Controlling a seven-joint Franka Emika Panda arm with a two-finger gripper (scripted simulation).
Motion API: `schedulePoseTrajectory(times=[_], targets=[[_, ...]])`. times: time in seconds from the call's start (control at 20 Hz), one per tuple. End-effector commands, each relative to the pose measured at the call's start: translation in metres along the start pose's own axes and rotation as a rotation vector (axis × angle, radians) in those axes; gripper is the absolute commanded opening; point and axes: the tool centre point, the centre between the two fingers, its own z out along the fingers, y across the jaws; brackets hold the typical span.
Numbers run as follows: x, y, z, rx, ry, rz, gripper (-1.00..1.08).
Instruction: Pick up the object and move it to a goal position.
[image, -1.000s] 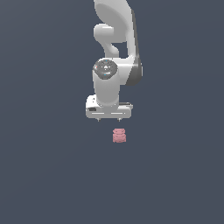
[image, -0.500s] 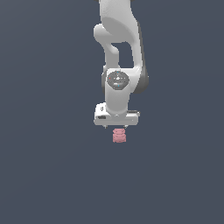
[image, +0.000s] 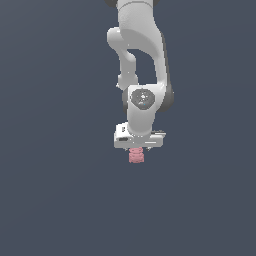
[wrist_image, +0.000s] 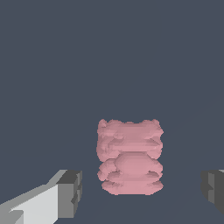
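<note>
The object (image: 136, 155) is a small pink, ridged, lumpy piece resting on the dark grey surface. My white gripper (image: 137, 150) hangs right over it, and the hand just reaches the object's top edge in the exterior view. In the wrist view the object (wrist_image: 130, 156) sits between my two grey fingertips (wrist_image: 71, 193), which stand wide apart on either side without touching it. The gripper (wrist_image: 142, 190) is open.
The white arm (image: 141, 60) rises from the gripper to the upper edge of the exterior view. A plain dark grey surface (image: 55, 190) surrounds the object on all sides.
The gripper has come down and shifted toward the exterior view's right, from above and beside the object to right over it. The object has not moved.
</note>
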Motion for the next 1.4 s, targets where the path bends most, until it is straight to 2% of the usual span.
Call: schedulePoseTrajectory(times=[0.0, 0.5, 0.75, 0.8, 1.35], targets=[[0.0, 0.0, 0.001, 0.0, 0.001, 0.001, 1.0], [0.0, 0.0, 0.043, 0.0, 0.003, 0.001, 1.0], [0.001, 0.0, 0.051, 0.0, 0.003, 0.001, 1.0], [0.001, 0.0, 0.051, 0.0, 0.003, 0.001, -1.0], [0.002, -0.001, 0.05, 0.0, 0.004, 0.001, -1.0]])
